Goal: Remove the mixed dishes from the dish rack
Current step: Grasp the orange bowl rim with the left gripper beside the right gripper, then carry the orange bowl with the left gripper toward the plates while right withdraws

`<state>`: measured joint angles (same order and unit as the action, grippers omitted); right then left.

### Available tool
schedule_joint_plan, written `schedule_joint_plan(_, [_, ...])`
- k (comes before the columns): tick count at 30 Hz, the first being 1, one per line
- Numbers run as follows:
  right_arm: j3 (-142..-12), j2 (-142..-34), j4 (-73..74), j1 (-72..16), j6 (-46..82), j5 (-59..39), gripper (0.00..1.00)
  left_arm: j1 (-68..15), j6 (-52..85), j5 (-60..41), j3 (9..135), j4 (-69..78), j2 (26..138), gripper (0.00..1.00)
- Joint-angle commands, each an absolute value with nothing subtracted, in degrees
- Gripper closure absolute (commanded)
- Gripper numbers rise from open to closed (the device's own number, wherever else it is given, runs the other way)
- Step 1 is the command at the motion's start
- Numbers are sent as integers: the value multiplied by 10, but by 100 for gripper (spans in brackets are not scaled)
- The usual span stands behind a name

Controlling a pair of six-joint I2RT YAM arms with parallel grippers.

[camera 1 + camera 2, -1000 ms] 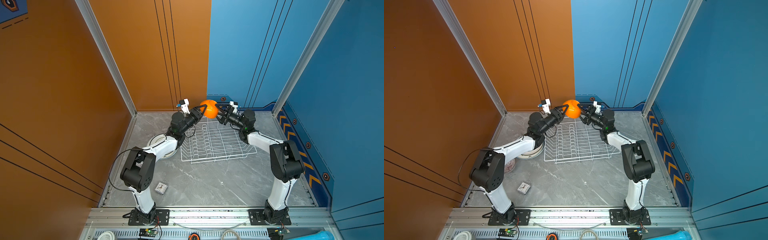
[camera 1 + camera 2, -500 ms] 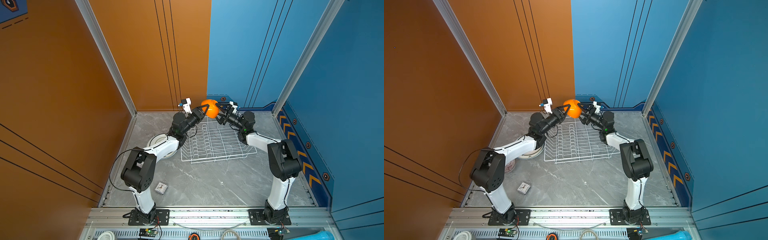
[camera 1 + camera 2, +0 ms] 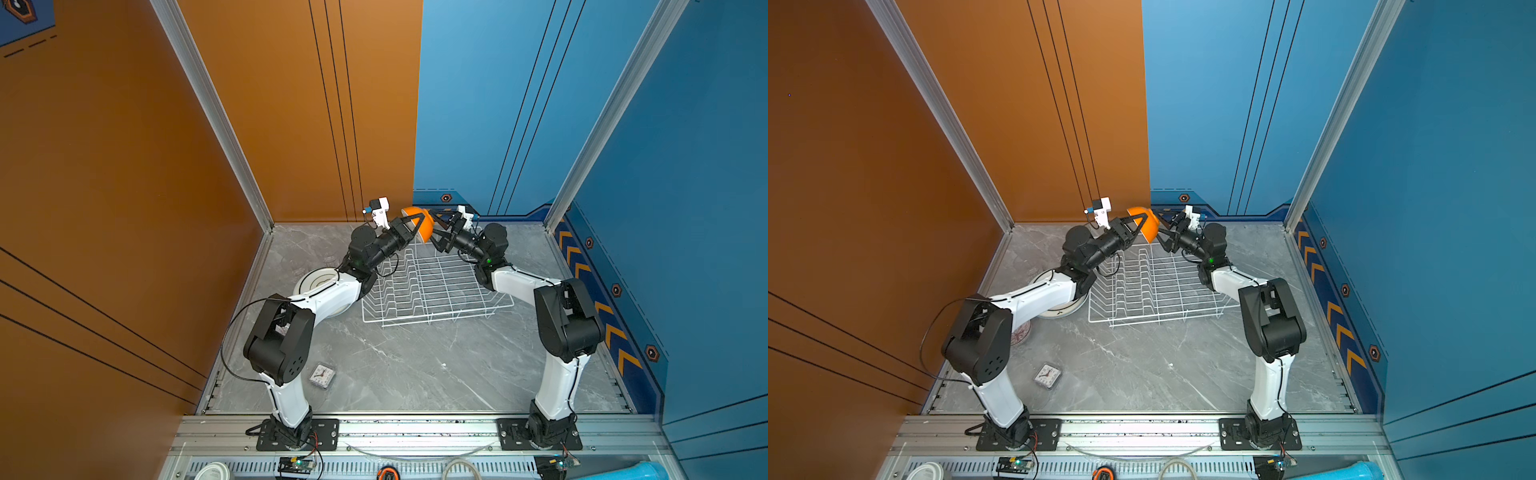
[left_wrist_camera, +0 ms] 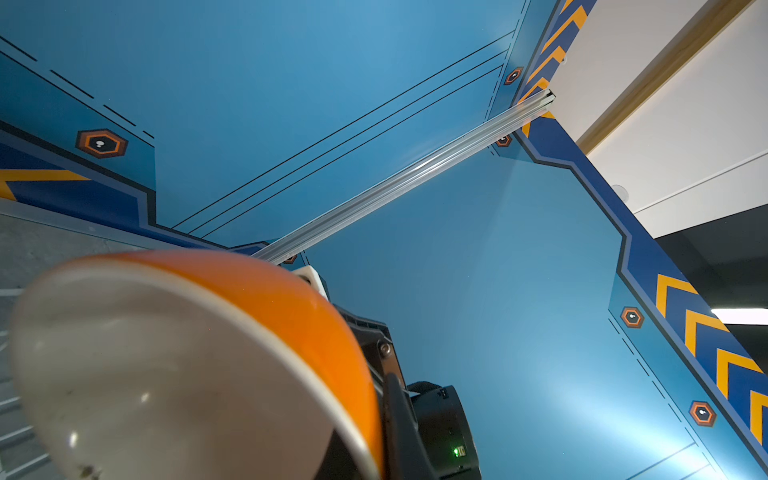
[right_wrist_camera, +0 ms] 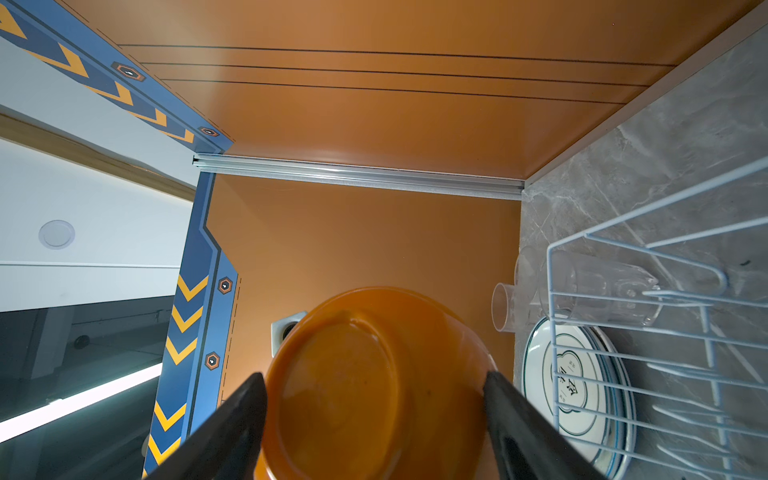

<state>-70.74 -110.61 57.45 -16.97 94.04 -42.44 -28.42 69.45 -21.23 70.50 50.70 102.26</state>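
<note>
left gripper (image 3: 417,222): I see it pinched tight on the rim of the orange bowl (image 3: 427,233).
right gripper (image 3: 435,232): jaws wide apart, flanking the bowl's base; contact I cannot tell.
orange bowl: aloft and tilted, upper centre of both top views, above the far edge of the dish rack (image 3: 436,291).
plates (image 5: 577,386): lower right of my right wrist view, behind rack wires.
tumblers (image 5: 602,291): just above the plates there.
</note>
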Motion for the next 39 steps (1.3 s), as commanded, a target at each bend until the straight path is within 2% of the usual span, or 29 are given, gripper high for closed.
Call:
schedule_joint_plan(1, [-712, -1092, 598, -191, 923, -461, 20, -290, 683, -220, 707, 498, 1031, 100])
schedule_joint_plan(12, [-706, -1088, 596, -188, 919, -455, 20, -289, 679, -221, 706, 485, 1026, 100])
schedule_joint_plan(17, [-698, -1063, 513, -186, 846, -452, 17, -287, 606, -199, 693, 385, 976, 100])
schedule_joint_plan(23, [-682, -1046, 477, -179, 813, -440, 12, -288, 516, -158, 697, 243, 920, 100])
schedule_joint_plan(31, [-672, -977, 247, -174, 625, -385, 10, -288, 412, -86, 719, 44, 855, 100])
schedule_joint_plan(39, [-679, -909, 34, -174, 451, -297, 10, -285, 304, 20, 779, -226, 782, 100])
